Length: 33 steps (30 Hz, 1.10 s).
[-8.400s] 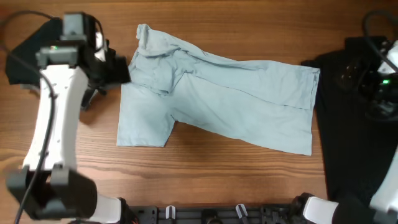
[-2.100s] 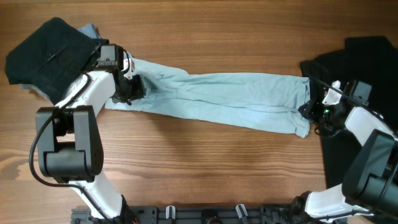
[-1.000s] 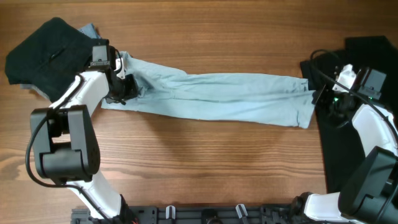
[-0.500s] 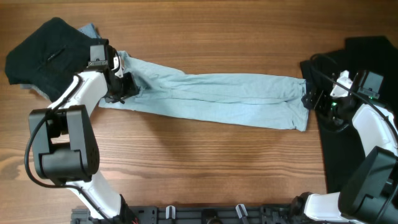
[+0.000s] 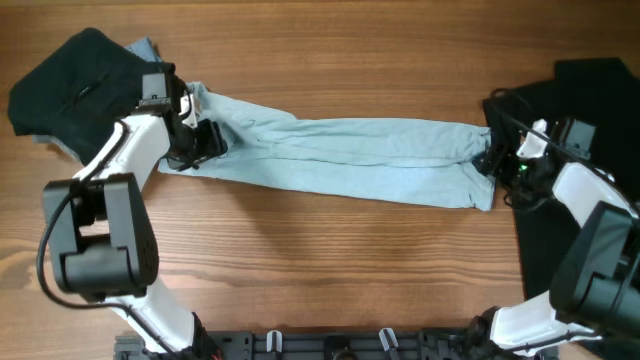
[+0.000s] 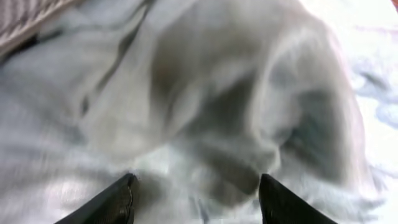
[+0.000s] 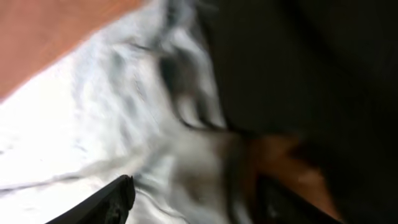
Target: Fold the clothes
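Now the pale blue shirt (image 5: pixel 350 158) lies in a long band across the table (image 5: pixel 330 260). Left gripper (image 5: pixel 207 140) at its left end and right gripper (image 5: pixel 492 162) at its right end both have fingers spread.

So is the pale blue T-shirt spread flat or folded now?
Folded lengthwise: the pale blue T-shirt lies as a long narrow band across the table.
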Available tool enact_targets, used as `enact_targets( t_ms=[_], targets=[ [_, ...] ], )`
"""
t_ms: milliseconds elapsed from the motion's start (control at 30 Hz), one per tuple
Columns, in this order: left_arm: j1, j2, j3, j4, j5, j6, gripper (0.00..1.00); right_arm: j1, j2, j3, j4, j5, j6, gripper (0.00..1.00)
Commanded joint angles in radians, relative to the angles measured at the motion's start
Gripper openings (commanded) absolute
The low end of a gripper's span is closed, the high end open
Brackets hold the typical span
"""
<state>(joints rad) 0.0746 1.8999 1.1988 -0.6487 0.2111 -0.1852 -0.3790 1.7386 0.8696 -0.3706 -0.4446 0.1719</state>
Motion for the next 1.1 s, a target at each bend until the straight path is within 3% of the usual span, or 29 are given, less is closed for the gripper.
enact_targets(
  t_ms=[0,67,100,133,200,333,467,733,900,1067],
  targets=[
    [0.008,-0.139,0.039,-0.047,0.037,-0.002,0.63,0.055,0.101,-0.019,0.047,-0.102,0.056,0.61],
    [0.008,-0.192,0.04,-0.061,0.043,-0.002,0.63,0.076,0.111,-0.019,0.076,-0.133,0.056,0.56],
    [0.008,-0.223,0.04,-0.068,0.043,-0.002,0.63,0.086,0.111,-0.019,0.083,-0.133,0.057,0.46],
    [0.008,-0.262,0.04,-0.076,0.043,-0.002,0.63,0.095,0.109,-0.018,0.081,-0.129,0.057,0.26],
    [0.008,-0.314,0.04,-0.082,0.042,-0.002,0.63,0.093,0.103,-0.017,0.066,-0.127,0.067,0.06],
    [0.008,-0.423,0.04,-0.086,0.035,-0.002,0.64,0.043,0.05,-0.003,0.006,-0.092,0.079,0.04],
    [0.008,-0.513,0.04,-0.093,0.027,-0.002,0.66,-0.076,-0.094,0.083,-0.17,0.048,0.03,0.04],
    [0.008,-0.535,0.04,-0.128,0.027,-0.002,0.64,-0.134,-0.247,0.263,-0.39,0.086,-0.07,0.04],
    [0.008,-0.535,0.04,-0.134,0.027,-0.002,0.64,-0.04,-0.255,0.304,-0.459,0.045,-0.064,0.04],
    [0.008,-0.535,0.04,-0.134,0.027,-0.002,0.65,0.193,-0.23,0.302,-0.43,0.058,0.026,0.04]
  ],
)
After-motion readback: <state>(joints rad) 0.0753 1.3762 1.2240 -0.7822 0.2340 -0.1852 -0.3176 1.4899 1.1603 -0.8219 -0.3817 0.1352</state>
